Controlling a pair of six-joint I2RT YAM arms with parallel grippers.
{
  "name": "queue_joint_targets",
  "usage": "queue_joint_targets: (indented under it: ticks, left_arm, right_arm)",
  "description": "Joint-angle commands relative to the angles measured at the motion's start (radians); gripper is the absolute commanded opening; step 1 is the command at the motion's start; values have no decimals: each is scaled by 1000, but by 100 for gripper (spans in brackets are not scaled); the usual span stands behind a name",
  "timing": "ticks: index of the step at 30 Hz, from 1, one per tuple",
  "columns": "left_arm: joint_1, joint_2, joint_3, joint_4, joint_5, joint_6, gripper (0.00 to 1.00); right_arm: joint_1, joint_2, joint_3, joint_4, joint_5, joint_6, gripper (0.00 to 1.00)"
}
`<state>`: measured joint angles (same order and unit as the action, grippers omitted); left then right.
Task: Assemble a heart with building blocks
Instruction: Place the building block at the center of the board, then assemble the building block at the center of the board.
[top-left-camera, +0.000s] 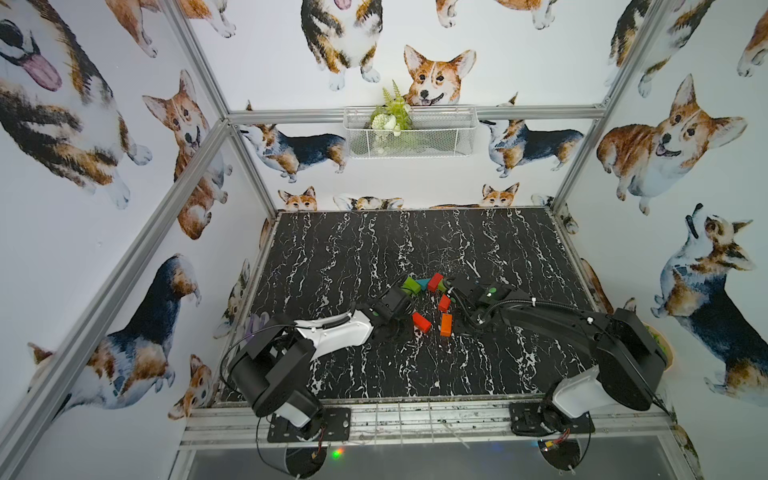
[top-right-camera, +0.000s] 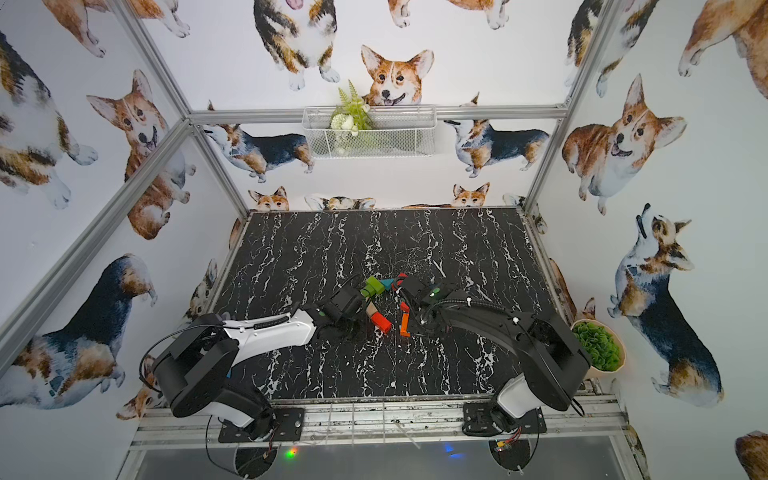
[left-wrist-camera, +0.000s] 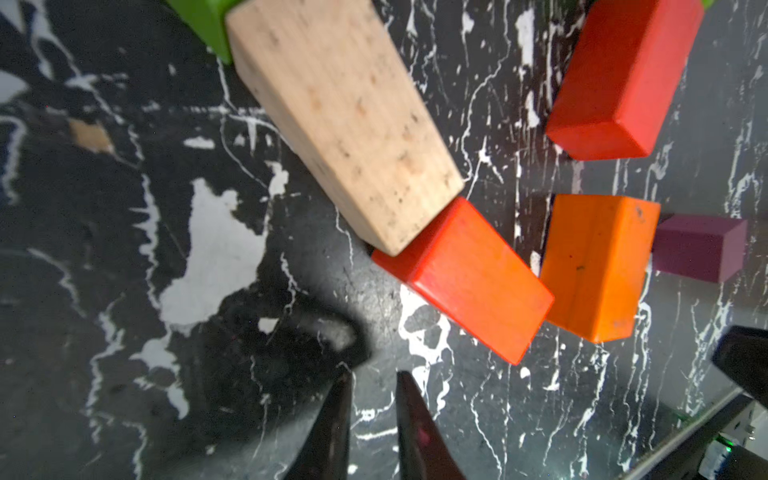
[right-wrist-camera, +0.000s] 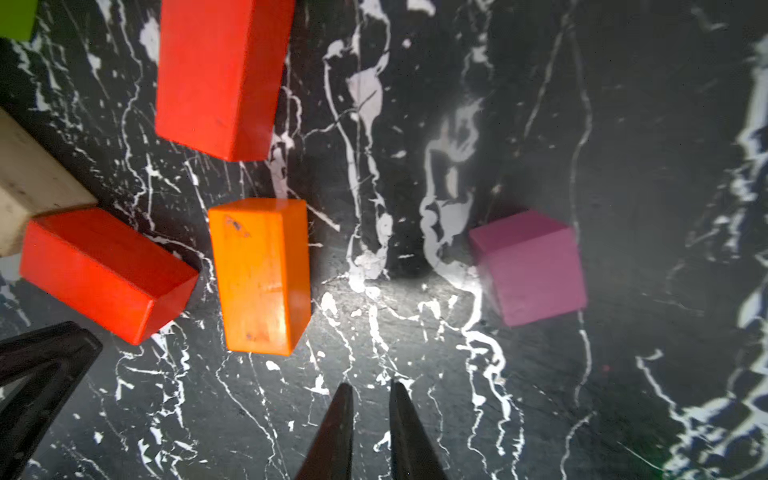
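The building blocks lie in a loose group mid-table. A green block (top-left-camera: 411, 284), a teal triangle (top-left-camera: 423, 284) and a red bar (top-left-camera: 435, 281) sit farthest back. Nearer are a second red bar (top-left-camera: 444, 302), a third red bar (top-left-camera: 421, 322) and an orange bar (top-left-camera: 446, 324). A plain-wood bar (left-wrist-camera: 345, 124) touches the near red bar (left-wrist-camera: 465, 278) end to end. The purple cube (right-wrist-camera: 528, 268) lies apart from the orange bar (right-wrist-camera: 259, 276). My left gripper (left-wrist-camera: 374, 376) and right gripper (right-wrist-camera: 369, 386) hover just short of the blocks, jaws nearly together, holding nothing. No finished heart shows.
A wire basket (top-left-camera: 409, 133) with a plant hangs on the back wall. A potted green plant (top-right-camera: 598, 345) stands at the table's right edge behind the right arm. The two grippers are close together, one on each side of the blocks.
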<state>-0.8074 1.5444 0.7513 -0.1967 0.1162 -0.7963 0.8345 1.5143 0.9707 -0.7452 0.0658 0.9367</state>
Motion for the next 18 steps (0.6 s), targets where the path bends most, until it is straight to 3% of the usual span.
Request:
queue_joint_targets:
  ticks: [1, 18]
  left_arm:
    - [-1, -18, 1, -5, -27, -18, 24]
    - [-1, -64, -24, -35, -28, -11, 24]
  right_arm:
    - [-16, 80, 28, 73, -54, -58, 18]
    - [-18, 236, 123, 75, -28, -93, 17]
